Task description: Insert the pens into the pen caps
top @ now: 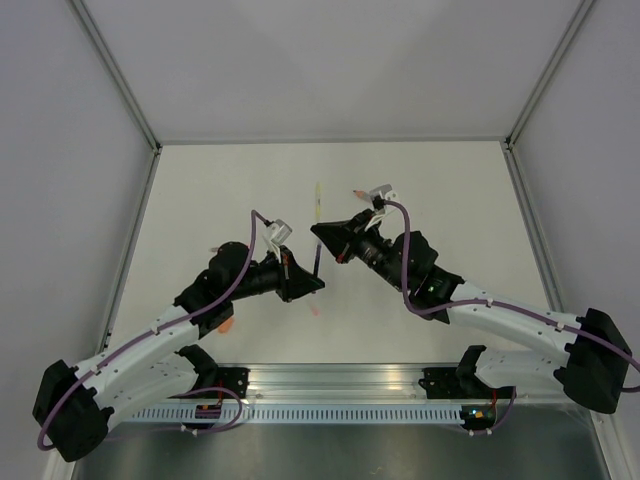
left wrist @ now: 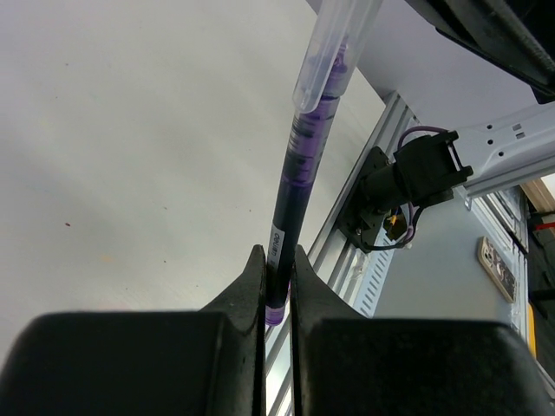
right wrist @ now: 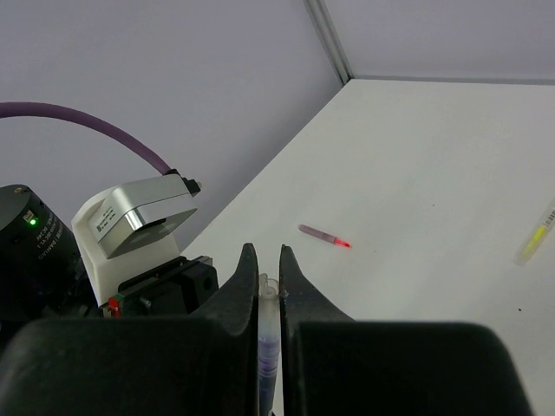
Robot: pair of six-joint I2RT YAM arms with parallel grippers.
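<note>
My left gripper is shut on the rear end of the dark purple pen. My right gripper is shut on a clear cap, and the pen's tip sits inside that cap. In the top view the pen spans between the left gripper and the right gripper, above the table's middle. A yellow pen lies just beyond them and shows in the right wrist view. A grey pen with an orange tip lies on the table farther off.
An orange cap peeks out beside the left arm. A small pink piece lies under the left gripper. Another pinkish end shows by the right wrist camera. Grey walls enclose the table; an aluminium rail runs along the near edge.
</note>
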